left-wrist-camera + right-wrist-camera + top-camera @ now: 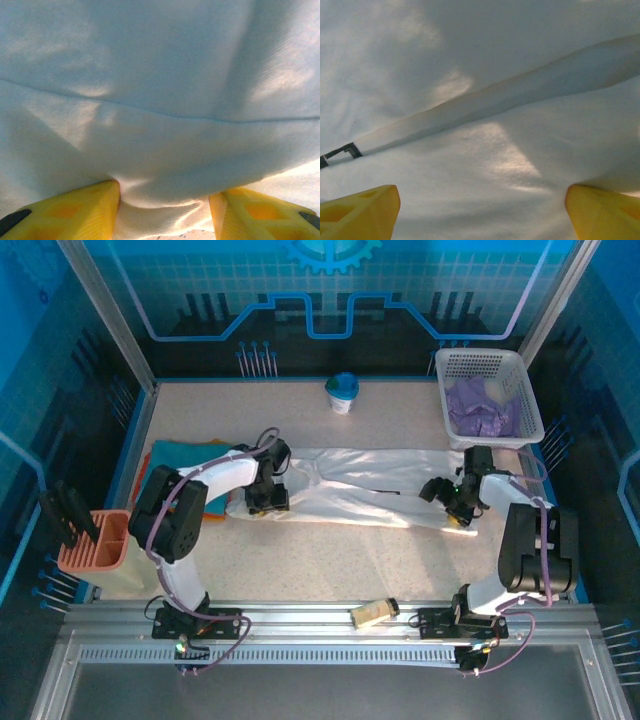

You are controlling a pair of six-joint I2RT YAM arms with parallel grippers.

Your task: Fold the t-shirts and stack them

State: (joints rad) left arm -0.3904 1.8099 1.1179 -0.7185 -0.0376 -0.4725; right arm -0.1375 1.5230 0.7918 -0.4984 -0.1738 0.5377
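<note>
The white shirt lies spread out long across the middle of the table, from left to right. It is mostly flat, with one long ridge of cloth running across it and some creases at the left end. I judge that its fold is not yet finished: it is a long strip with its sides folded in, not a small packet.

The left gripper is low on the left end of this shirt. Its jaws stand half apart, and a soft bulge of white cloth sits between them. The cloth looks loose there, not pinched. The right gripper is on the right end of the shirt. Its jaws are wide, and the cloth under them lies flat with nothing held.

Just to the left of the white shirt, partly under the left arm, a teal shirt lies on an orange shirt. They look folded and stacked, so this part seems done. A purple shirt is crumpled in the basket at the far right, not yet taken out.

So the task seems about half done. What is left is to finish folding the white shirt and put it on the stack, and then to do the same with the purple one.
</note>
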